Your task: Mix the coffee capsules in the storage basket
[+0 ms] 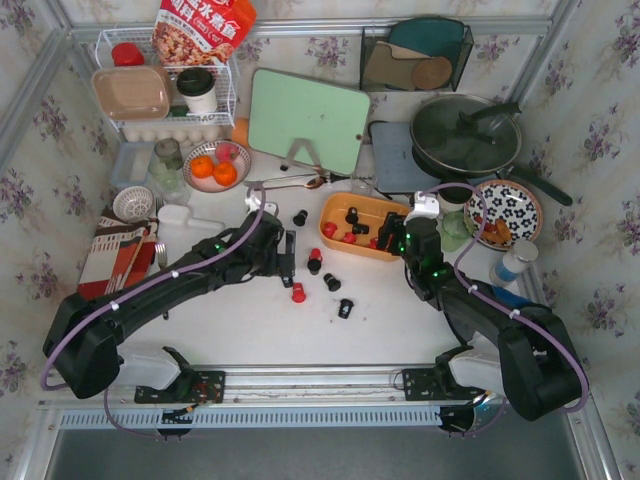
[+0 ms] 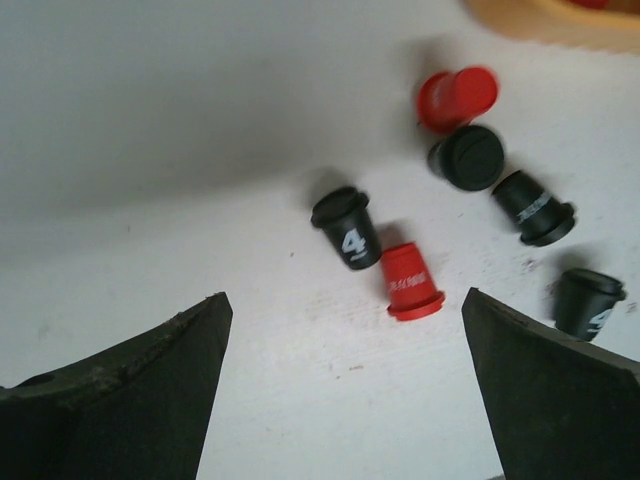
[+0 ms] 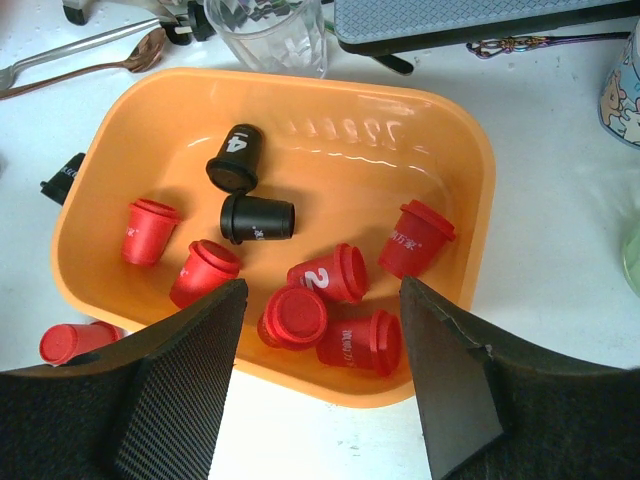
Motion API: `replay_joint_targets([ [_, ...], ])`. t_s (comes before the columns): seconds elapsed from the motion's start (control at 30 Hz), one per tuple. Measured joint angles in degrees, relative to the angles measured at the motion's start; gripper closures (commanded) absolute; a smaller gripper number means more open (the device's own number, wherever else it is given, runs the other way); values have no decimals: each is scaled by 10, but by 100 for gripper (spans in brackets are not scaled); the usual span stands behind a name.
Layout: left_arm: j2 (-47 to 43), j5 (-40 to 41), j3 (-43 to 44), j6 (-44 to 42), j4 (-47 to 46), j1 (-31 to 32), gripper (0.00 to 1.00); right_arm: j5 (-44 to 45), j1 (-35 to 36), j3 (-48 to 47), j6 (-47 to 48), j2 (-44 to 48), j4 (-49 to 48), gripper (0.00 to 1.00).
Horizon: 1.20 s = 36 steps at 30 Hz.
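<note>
On the white tabletop (image 1: 250, 325), just to the left of the storage basket (image 3: 300, 80), the left end effector (image 2: 345, 400) hangs with its two dark fingers (image 2: 130, 390) spread wide. Nothing sits between them and they touch nothing. Beyond the gap lie six loose coffee capsules (image 2: 410, 283). A black one marked "4" lies against a red one. Past these, a red one stands upside down next to a black one, and two more black ones lie off to the right. A corner of the orange basket shows at the top right edge of the left wrist view.

The right end effector (image 3: 320, 300) is poised over the near long side of the basket with its jaws parted and gripping nothing. Three red capsules by the near wall show in the gap between its fingers. Whether the fingers touch the rim cannot be told.

The basket holds eight capsules, six red and two black, and most of them lie on their sides. One red and one black lie outside on the tabletop, by the basket's left end. A clear glass (image 3: 265, 30) stands just behind the far rim. A spoon (image 3: 150, 45) lies to the left of the glass.
</note>
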<state>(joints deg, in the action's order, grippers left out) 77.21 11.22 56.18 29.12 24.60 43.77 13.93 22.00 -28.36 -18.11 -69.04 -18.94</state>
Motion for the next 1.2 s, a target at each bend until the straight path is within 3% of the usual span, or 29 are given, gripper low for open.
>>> replay_joint_targets([
  [0.6, -5, 39, -81, 160, -21, 4, 0, -2, 0, 2, -8, 13, 0, 30],
  [0.73, 27, 60, -43, 179, 5, 6, 0, -2, 0, 3, -9, 16, 0, 30],
  [1.0, 133, 110, 53, 217, 70, 38, 9, -6, 0, 3, -9, 16, 0, 30],
  [1.07, 150, 116, 64, 228, 81, 46, 15, -6, 0, 3, -9, 16, 0, 30],
  [1.13, 167, 123, 73, 238, 87, 53, 26, -7, 0, 3, -9, 16, 0, 30],
  [1.2, 179, 128, 76, 246, 88, 58, 29, -8, 0, 3, -9, 16, 0, 30],
])
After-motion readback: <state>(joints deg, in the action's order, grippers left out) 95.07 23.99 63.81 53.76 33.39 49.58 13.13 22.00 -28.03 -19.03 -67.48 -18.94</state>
